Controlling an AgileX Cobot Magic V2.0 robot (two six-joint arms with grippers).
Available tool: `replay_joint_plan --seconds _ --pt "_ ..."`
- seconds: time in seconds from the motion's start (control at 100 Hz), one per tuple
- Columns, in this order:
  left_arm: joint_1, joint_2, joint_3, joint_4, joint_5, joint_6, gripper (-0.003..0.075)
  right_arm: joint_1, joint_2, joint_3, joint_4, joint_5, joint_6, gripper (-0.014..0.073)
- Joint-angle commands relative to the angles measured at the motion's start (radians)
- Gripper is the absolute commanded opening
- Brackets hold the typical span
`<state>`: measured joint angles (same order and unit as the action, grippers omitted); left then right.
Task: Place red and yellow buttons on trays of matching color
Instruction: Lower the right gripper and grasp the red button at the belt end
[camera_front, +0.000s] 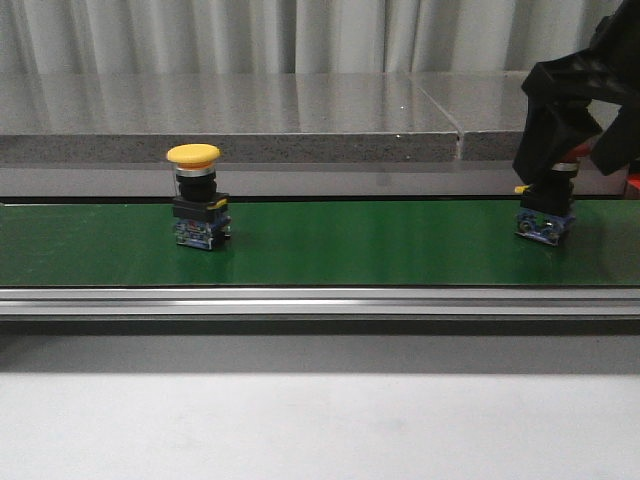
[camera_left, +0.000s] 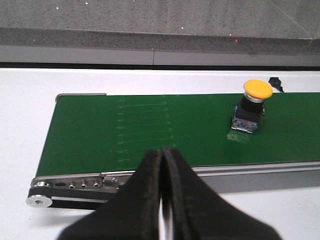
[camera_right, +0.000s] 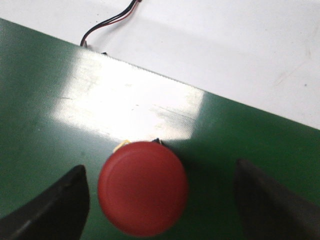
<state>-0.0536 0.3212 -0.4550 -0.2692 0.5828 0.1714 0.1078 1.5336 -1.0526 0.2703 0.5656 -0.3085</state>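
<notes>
While the right pincer (camera_right: 155, 200) gapes around the red button (camera_right: 143, 188), ungripped, both buttons await trays; only part of a red one is visible.

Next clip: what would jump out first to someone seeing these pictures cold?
The yellow button stands upright and alone on the left part of the green conveyor belt. At the belt's right end, the right gripper hangs over the red button, its jaws open on either side of the cap and not touching it. The left gripper is shut and hovers off the belt's near edge.
</notes>
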Motion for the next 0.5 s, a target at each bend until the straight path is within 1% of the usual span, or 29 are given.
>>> replay_joint_plan --seconds 0.0,0.04,0.09,0.16,0.2,0.32,0.41,0.49 --pt "-0.009 0.008 -0.027 -0.020 -0.068 -0.001 -0.0019 0.002 -0.017 -0.040 0.011 -0.043 -0.014 0.0435" --pt "-0.009 0.008 -0.027 -0.020 -0.068 -0.001 -0.0019 0.002 -0.015 -0.040 0.011 -0.037 -0.014 0.0362" --pt "-0.009 0.008 -0.027 -0.020 -0.068 -0.001 -0.0019 0.002 -0.015 -0.040 0.011 -0.030 -0.014 0.0247" --pt "-0.009 0.008 -0.027 -0.020 -0.068 -0.001 -0.0019 -0.006 -0.016 -0.048 0.011 -0.013 -0.014 0.0156" --pt "-0.009 0.008 -0.027 -0.020 -0.068 -0.001 -0.0019 -0.013 -0.017 -0.061 0.011 0.012 -0.014 0.0141" --pt "-0.009 0.008 -0.027 -0.020 -0.068 -0.001 -0.0019 -0.055 -0.018 -0.137 0.010 0.118 -0.014 0.0141" --pt "-0.009 0.008 -0.027 -0.020 -0.068 -0.001 -0.0019 -0.113 -0.018 -0.216 0.010 0.203 -0.014 0.0141" --pt "-0.009 0.008 -0.027 -0.020 -0.068 -0.001 -0.0019 -0.184 -0.018 -0.291 0.010 0.247 -0.014 0.0141"
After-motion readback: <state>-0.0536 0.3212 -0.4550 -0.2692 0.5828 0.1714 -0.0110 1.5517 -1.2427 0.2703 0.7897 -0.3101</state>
